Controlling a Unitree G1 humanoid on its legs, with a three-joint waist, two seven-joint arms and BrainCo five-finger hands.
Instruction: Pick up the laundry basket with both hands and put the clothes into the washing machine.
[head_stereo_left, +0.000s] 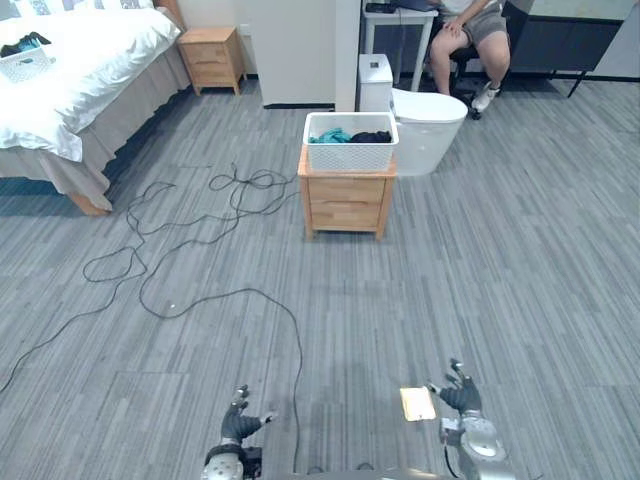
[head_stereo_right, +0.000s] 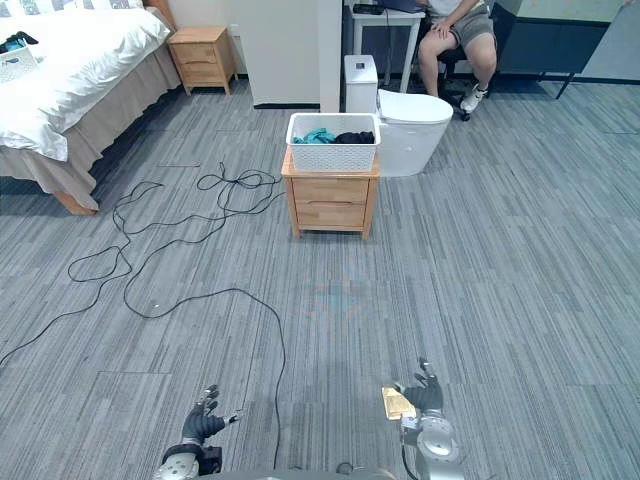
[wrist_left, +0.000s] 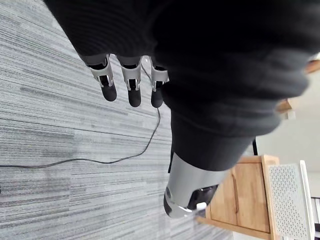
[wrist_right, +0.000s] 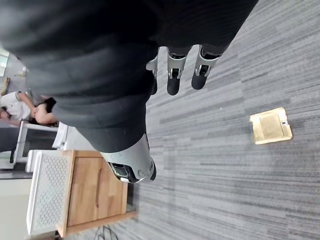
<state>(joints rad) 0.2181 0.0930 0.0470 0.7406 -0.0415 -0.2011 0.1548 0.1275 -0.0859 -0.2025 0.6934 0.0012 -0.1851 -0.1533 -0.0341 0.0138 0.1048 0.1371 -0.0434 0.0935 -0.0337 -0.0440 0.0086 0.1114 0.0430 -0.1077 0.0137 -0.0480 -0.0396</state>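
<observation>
A white perforated laundry basket (head_stereo_left: 350, 142) with teal and dark clothes in it stands on a small wooden nightstand (head_stereo_left: 346, 201) in the middle of the room. A white toilet (head_stereo_left: 428, 128) stands just behind and to the right of it. My left hand (head_stereo_left: 238, 424) and right hand (head_stereo_left: 461, 397) hang low near the bottom edge, far from the basket, with fingers relaxed and holding nothing. The wrist views show the fingers (wrist_left: 131, 86) of the left and the fingers (wrist_right: 172, 76) of the right over bare carpet, and the basket (wrist_right: 46, 190) on the nightstand.
A bed (head_stereo_left: 70, 80) with a white cover stands at far left, a second nightstand (head_stereo_left: 212, 58) beside it. A person (head_stereo_left: 470, 40) sits at a desk behind the toilet. A brass floor plate (head_stereo_left: 417, 404) lies by my right hand. Grey carpet stretches between me and the basket.
</observation>
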